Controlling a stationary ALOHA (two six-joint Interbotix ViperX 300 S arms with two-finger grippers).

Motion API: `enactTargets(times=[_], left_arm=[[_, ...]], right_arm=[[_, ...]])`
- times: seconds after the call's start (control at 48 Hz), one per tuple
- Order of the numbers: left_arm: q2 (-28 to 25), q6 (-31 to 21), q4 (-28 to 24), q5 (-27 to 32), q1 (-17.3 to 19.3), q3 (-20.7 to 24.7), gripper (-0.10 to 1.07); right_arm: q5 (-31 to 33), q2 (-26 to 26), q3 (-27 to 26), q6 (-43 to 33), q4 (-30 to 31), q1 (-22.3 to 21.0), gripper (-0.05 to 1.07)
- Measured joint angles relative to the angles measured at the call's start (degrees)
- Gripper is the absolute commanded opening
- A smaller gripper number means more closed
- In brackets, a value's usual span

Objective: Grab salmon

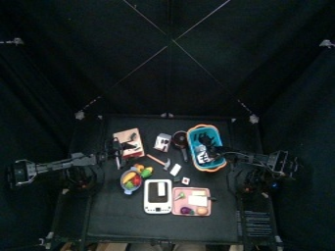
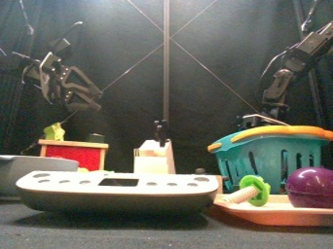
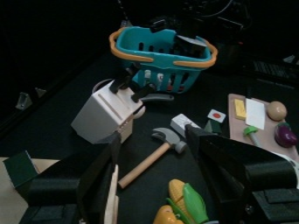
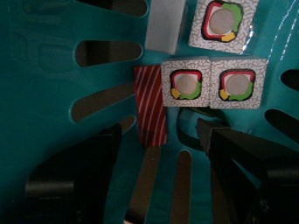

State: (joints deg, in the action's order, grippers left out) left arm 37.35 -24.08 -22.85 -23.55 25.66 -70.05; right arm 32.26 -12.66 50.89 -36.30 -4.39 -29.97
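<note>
Here the right gripper (image 4: 176, 140) reaches down inside the teal basket (image 4: 47, 52), jaws spread wide and holding nothing.

The salmon piece (image 4: 149, 103) – one red striped strip – lies on the basket floor just ahead of the jaws, touching the sushi rolls (image 4: 212, 83). Three rolls are counted. The left gripper (image 3: 152, 162) rests apart, over the table – jaws open.

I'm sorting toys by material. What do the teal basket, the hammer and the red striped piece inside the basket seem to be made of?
The basket looks like moulded plastic: glossy teal walls with cut slots and an orange rim. The hammer seems to have a pale wooden handle and a dark head, maybe painted wood or plastic. The red striped piece looks like smooth painted wood or plastic; I can't tell which.
</note>
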Motion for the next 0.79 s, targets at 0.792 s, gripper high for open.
enactTargets(times=[0.792], left_arm=[[0.0, 0.0, 0.0, 1.9, 0.3, 0.0, 0.94]], right_arm=[[-2.2, 6.9, -0.4, 0.1, 0.9, -0.7, 0.98]])
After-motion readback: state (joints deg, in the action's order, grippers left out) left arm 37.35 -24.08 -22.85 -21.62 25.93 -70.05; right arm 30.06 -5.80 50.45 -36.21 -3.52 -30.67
